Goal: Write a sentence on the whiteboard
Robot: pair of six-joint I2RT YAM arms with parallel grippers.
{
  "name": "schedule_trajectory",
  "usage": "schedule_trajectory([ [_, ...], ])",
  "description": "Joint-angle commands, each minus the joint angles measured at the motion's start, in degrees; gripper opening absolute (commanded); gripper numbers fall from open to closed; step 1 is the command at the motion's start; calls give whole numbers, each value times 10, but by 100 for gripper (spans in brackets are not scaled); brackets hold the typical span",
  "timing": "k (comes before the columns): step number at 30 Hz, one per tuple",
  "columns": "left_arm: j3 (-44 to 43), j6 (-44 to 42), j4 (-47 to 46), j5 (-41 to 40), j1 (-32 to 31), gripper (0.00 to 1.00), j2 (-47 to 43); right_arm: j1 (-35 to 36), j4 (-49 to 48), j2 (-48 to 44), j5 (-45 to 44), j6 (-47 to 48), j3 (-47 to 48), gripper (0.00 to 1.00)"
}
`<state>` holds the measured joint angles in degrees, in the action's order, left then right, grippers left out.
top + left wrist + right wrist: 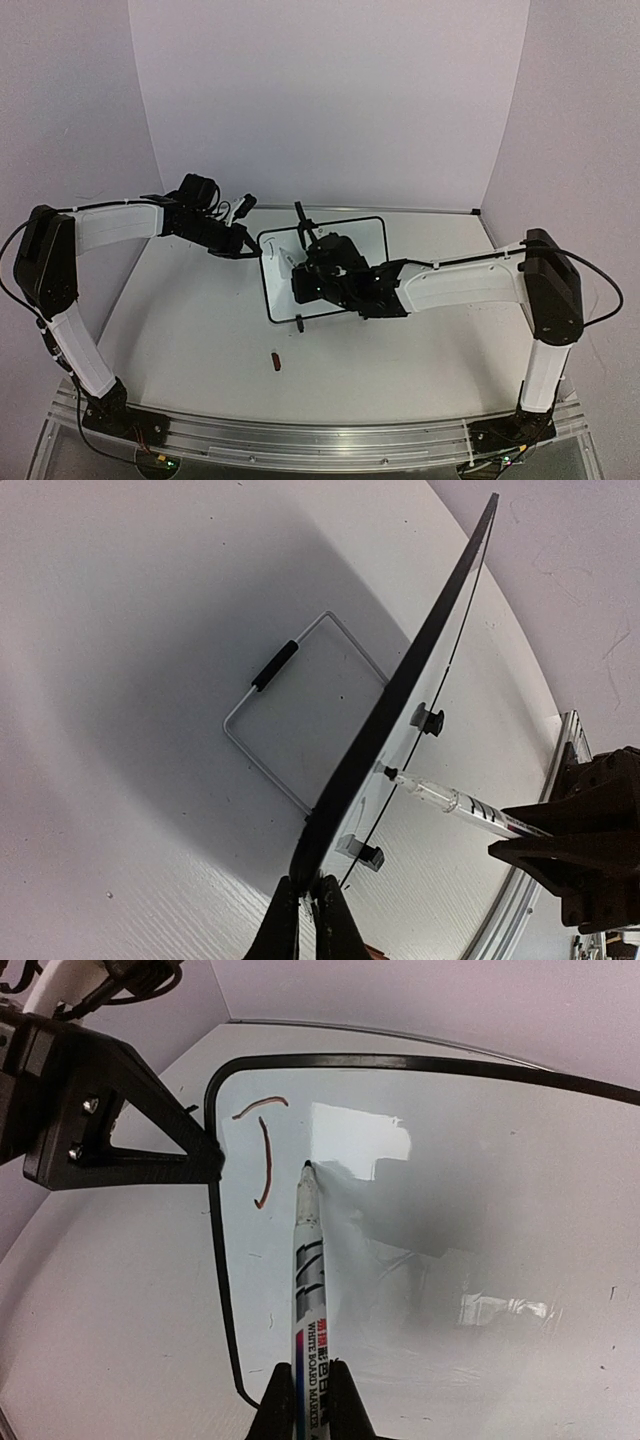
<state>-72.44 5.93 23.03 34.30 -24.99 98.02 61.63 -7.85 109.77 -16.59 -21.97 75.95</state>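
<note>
The whiteboard (365, 238), glossy white in a thin black frame, stands tilted at mid-table. My left gripper (243, 246) is shut on its left edge, seen edge-on (400, 690) with the jaws pinching the frame at the left gripper (310, 905). My right gripper (308, 1400) is shut on a white whiteboard marker (308, 1280). The marker's tip meets the whiteboard (480, 1210) just right of two red strokes (262, 1150), a short bar over a curved downstroke. From above, the right gripper (300, 272) hovers over the board's left half.
A small red cap (276, 361) lies on the table in front of the board. A wire loop with a black sleeve (290, 720) lies behind the board, and two black clip feet (430, 720) sit on its frame. Walls close in the back and sides.
</note>
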Motion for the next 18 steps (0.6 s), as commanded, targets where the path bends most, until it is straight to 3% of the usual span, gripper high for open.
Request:
schedule_trajectory([
  [1, -23, -15, 25, -12, -7, 0, -3, -4, 1, 10, 3, -1, 27, 0],
  [18, -23, -16, 25, -13, -7, 0, -3, -4, 15, 0, 21, -9, 1, 0],
])
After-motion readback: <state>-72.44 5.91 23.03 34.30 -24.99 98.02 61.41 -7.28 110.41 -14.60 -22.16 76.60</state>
